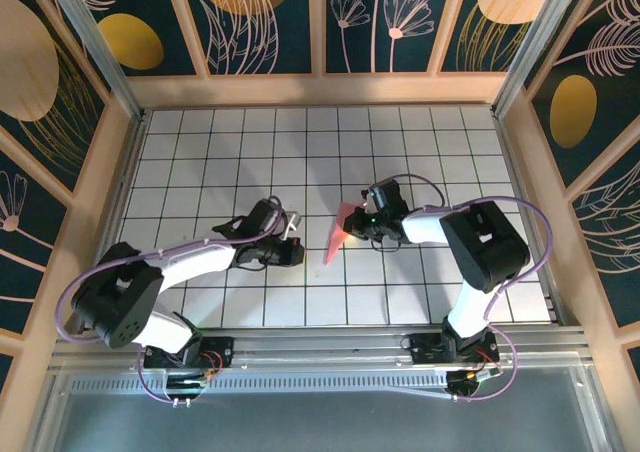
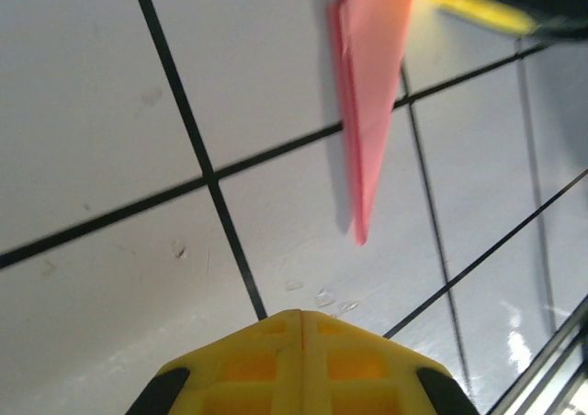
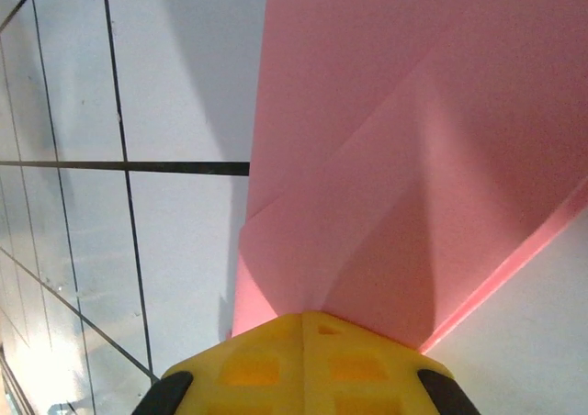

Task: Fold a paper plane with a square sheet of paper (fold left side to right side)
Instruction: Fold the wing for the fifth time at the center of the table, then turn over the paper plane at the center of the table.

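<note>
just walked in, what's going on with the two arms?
The right arm has its jaws shut on the wide end of the folded pink paper, which is already a narrow pointed dart shape with creases showing. Its tip points toward the near edge of the tiled table. The left arm sits just beside that tip with its jaws shut and empty, not touching the paper.

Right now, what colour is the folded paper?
The paper is plain pink-red, with no print. It shows best in the right wrist view.
</note>
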Robot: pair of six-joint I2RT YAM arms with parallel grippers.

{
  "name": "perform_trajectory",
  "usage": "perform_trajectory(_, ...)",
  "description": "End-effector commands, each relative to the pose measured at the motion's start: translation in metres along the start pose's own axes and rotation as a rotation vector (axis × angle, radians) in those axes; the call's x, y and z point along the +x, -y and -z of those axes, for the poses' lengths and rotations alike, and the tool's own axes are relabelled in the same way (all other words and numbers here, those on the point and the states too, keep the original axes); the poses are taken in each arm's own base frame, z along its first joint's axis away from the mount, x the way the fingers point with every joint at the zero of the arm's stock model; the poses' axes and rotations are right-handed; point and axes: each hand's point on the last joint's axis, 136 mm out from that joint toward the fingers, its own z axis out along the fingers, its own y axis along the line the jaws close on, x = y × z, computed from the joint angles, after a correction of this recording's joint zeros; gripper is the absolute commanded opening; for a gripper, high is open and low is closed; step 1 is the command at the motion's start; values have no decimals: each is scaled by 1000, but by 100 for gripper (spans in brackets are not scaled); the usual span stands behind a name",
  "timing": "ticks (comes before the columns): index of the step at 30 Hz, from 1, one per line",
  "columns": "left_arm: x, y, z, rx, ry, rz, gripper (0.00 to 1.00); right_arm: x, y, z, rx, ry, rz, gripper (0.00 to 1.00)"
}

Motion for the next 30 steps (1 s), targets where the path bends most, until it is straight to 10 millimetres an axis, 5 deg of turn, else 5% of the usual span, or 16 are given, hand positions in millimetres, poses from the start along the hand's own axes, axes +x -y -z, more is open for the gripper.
perform_trajectory(1,-23,3,16,3,113,36,1,-12,-4,12,65,15,62,9)
perform_trajectory(4,-48,0,30,-35,238,67,6,-34,-19,27,106,74,125,20)
perform_trajectory(9,-80,-11,59,-129,442,124,43,-52,-18,56,323,148,180,45)
perform_trajectory(13,-92,-32,80,-236,574,194,61,-49,-12,67,498,163,181,60)
perform_trajectory(18,-93,-45,91,-285,646,235,70,-44,-24,58,585,172,182,70)
perform_trajectory(30,-84,-61,86,-347,633,237,73,-33,-16,25,802,117,54,71)
